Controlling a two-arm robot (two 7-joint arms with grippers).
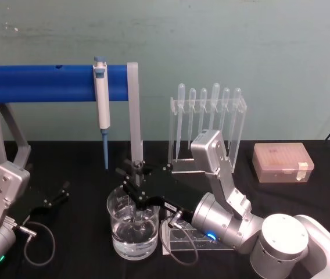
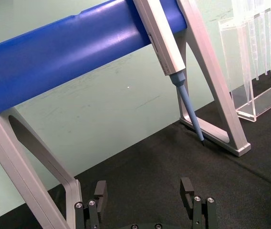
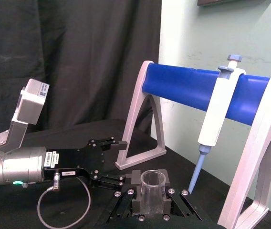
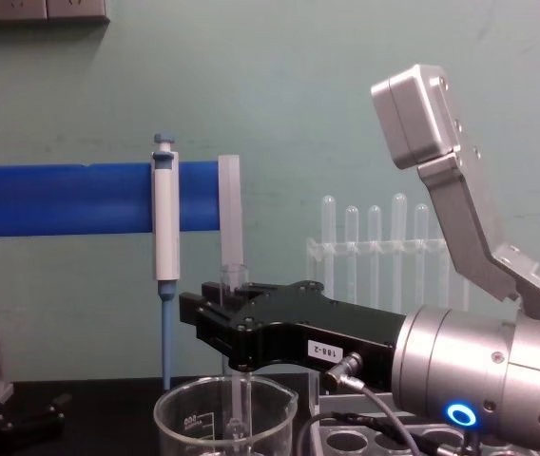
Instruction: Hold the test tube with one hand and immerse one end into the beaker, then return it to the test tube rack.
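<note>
1. Head view: grips the test tube (image 1: 136, 210) upright in the right end effector (image 1: 131, 175), lower end down inside the beaker (image 1: 118, 232); cannot tell whether the tip reaches the clear liquid. The clear test tube rack (image 1: 197, 237) stands just beside the beaker on the bench (image 1: 83, 168). Parks the left end effector (image 1: 57, 195) low at the left.
2. Left wrist view: spreads the left end effector (image 2: 144, 191) wide over bare bench, holding nothing.
3. Right wrist view: pinches the test tube (image 3: 153, 181) just below its open rim, between both pads (image 3: 138, 179).
4. Chest view: leaves the rim (image 4: 234, 277) just above the black fingers, the shaft running straight down into the beaker (image 4: 194, 423). Probably light, stiff, slick and brittle, so calls for a firm but gentle squeeze. Suits a hold near the rim, leaving the lower end free for dipping and for the rack hole.
</note>
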